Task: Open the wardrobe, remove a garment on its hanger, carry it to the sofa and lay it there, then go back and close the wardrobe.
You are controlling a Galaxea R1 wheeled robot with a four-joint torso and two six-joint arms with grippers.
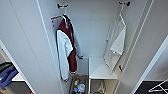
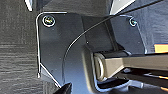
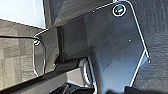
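Note:
The wardrobe (image 1: 95, 30) stands straight ahead with both white doors swung wide, the left door (image 1: 25, 45) and the right door (image 1: 147, 45) framing its white interior. The garment (image 1: 115, 47), a thin white T-shirt, hangs at the right side on a white hanger (image 1: 120, 17) hooked over a dark peg. A blue shape (image 1: 7, 75) shows past the left door's lower edge; I cannot tell whether it is the sofa. Both wrist views look down on dark wood-patterned floor past the robot's own plate.
A maroon jacket with white sleeves (image 1: 67, 47) hangs at the wardrobe's left side. A white shelf (image 1: 98, 70) sits low under the T-shirt, and a box of small items (image 1: 78, 86) lies on the wardrobe floor. A thin white frame (image 1: 157, 87) lies at lower right.

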